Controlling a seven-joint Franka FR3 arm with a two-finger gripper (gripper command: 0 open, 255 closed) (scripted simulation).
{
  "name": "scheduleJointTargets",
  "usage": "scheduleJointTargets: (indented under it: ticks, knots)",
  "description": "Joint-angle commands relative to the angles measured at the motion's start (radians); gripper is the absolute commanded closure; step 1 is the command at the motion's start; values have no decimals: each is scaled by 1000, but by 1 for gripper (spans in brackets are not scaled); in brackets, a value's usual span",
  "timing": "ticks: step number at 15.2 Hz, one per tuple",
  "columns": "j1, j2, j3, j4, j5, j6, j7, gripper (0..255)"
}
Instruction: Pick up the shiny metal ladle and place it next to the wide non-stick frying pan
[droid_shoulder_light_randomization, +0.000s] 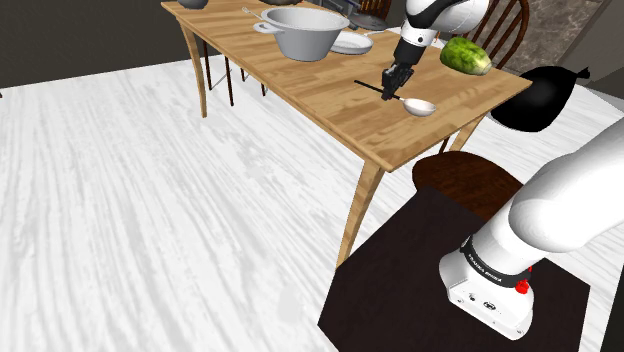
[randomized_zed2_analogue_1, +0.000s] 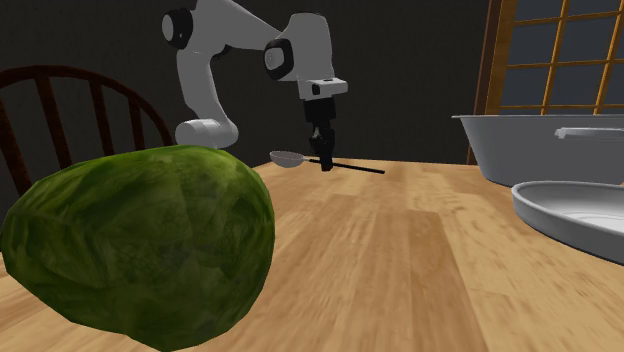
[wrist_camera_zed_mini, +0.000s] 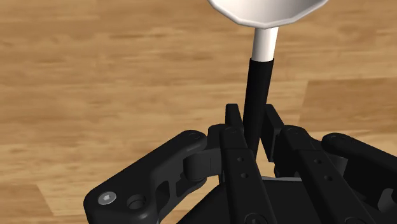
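Wooden table (droid_shoulder_light_randomization: 330, 100) runs from the far left to the near right in the shoulder view, with the dark stand (droid_shoulder_light_randomization: 400, 280) at its near end. The white arm (droid_shoulder_light_randomization: 560, 210) reaches up over a dark wooden chair (droid_shoulder_light_randomization: 470, 180) to the tabletop. Big pale pot (droid_shoulder_light_randomization: 305, 35) sits toward the far end. A mottled green rounded lump (droid_shoulder_light_randomization: 466, 56) sits near the table's right edge, and the second exterior view has it closest to the camera. Shallow pale pan (droid_shoulder_light_randomization: 355, 45) is just right of the pot, its rim close against it. Ladle (droid_shoulder_light_randomization: 420, 106) has a pale bowl and a black handle. It's at the tabletop on the near right part, nearer than the green lump and well apart from the pan. Can't tell if it's resting on the wood or just off it. Gripper (droid_shoulder_light_randomization: 392, 90) is pointed down at the handle end. In the wrist view the fingers (wrist_camera_zed_mini: 234, 124) are clenched on the black handle, one on each side, with the bowl sticking out beyond the tips.
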Motion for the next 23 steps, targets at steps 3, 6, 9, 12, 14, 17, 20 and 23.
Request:
scheduleJointTargets:
  ticks: [3,6,9,12,14,17,20,23]
  knots:
    - [0,-15,3,25,-7,-41,9,255]
    - [-1,-28,5,53,-13,-81,17,255]
    - [-2,-39,8,83,-18,-122,24,255]
    - [-2,-48,10,115,-22,-162,30,255]
    - [-2,-53,11,137,-24,-189,34,255]
    - [-2,-59,13,172,-26,-229,40,255]
    - [-1,-63,14,208,-28,-269,45,255]
    - [-6,-33,0,258,-22,-292,23,255]
